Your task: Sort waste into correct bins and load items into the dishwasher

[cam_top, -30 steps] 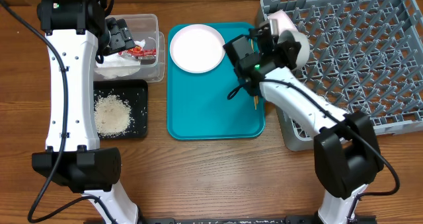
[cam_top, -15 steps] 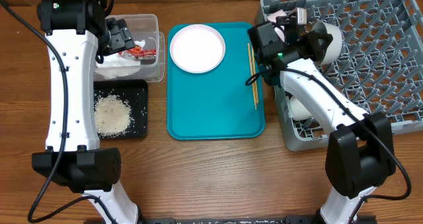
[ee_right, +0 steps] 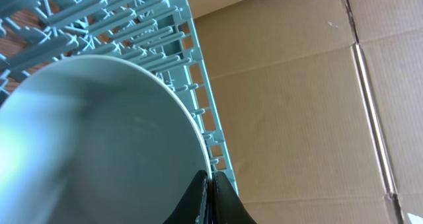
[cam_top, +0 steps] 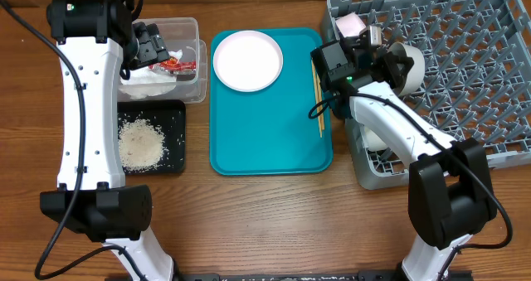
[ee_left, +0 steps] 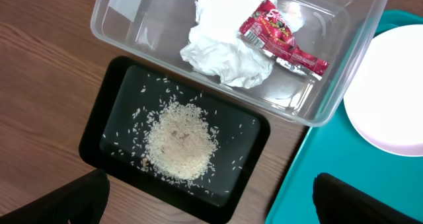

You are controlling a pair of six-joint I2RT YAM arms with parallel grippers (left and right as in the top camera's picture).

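Risk, bowl: the white bowl [cam_top: 406,65] is held by its rim alone. It could probably swing or slip from so thin a grip and strike the pegs if let go before it is seated.
Risk, rack: a tilted bowl may catch on the dish rack [cam_top: 465,74] or knock the cup [cam_top: 350,24] near it.
Right gripper [ee_right: 208,187]: closed down to the thickness of the bowl's rim, over the rack just right of the teal serving tray [cam_top: 265,140].
Left gripper [ee_left: 208,183]: spread wide and holding nothing, left of the teal tray above the clear tub [ee_left: 142,16].
On the teal tray: plate [cam_top: 247,60]; chopsticks [cam_top: 317,99] along its right edge.
Left of the teal tray: napkin [ee_left: 221,49] and wrapper [ee_left: 277,36] in the tub; rice [ee_left: 180,141] in the black tray [ee_left: 119,98].
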